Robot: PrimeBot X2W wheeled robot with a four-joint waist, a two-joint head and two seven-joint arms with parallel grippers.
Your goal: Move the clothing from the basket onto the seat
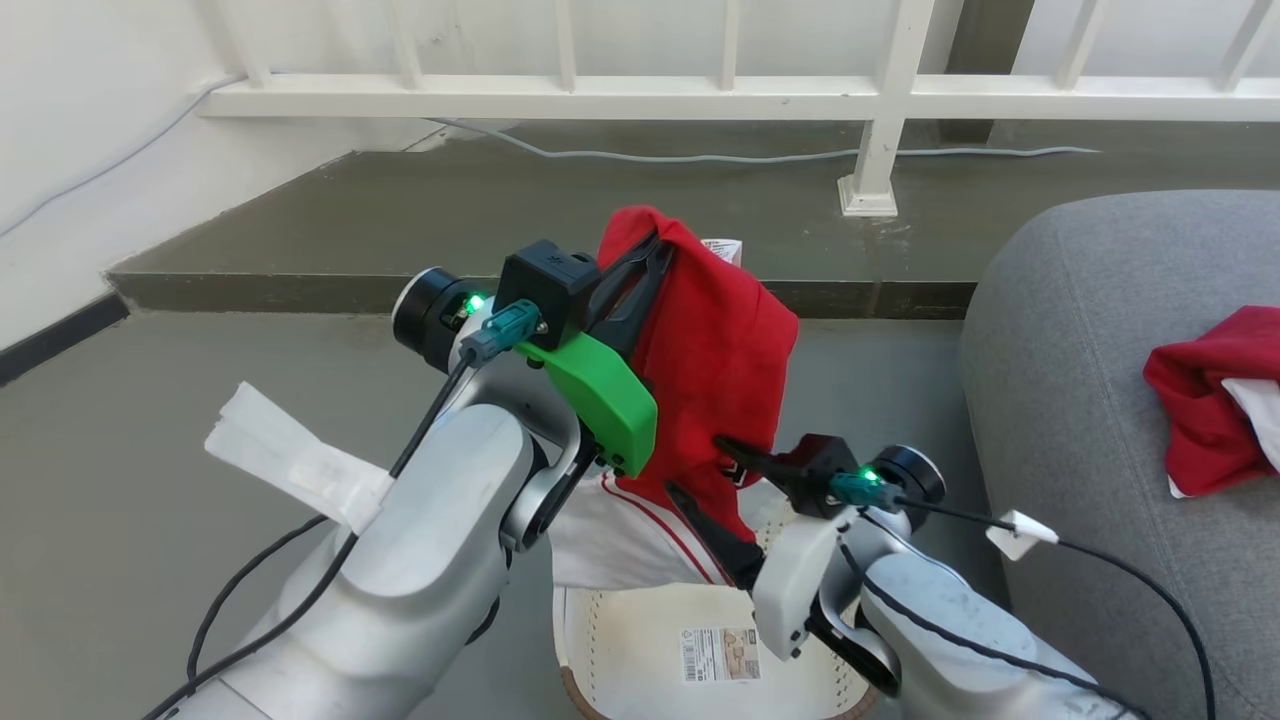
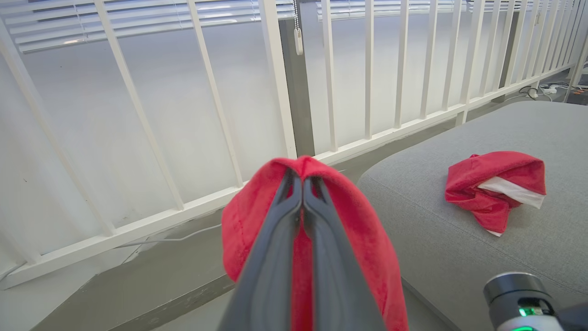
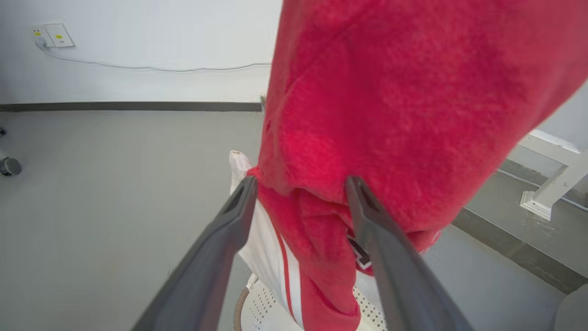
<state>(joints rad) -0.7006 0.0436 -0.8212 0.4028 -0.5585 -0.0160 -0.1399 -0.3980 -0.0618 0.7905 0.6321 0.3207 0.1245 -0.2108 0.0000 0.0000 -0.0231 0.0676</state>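
Left claw (image 1: 655, 245), fingers pressed together, pinches the top fold of the red jersey (image 1: 720, 350) and holds it raised; in the left wrist view the fabric drapes over both sides of the closed tips (image 2: 301, 177). Right claw (image 1: 700, 468) stands lower, spread wide; in the right wrist view its two fingers (image 3: 239, 207) flank the jersey's lower red fold without gripping it. The jersey's white part, edged with red piping, hangs down to the far rim of the basket (image 1: 575, 690), which stands on the floor (image 1: 200, 400) directly below, a paper label (image 1: 720, 655) on its inner wall. The seat (image 1: 1080, 400) lies to the robot's right, just beside the basket, with a second garment (image 1: 1210, 400), red and white, crumpled on top. A white railing (image 1: 600, 98) runs behind.
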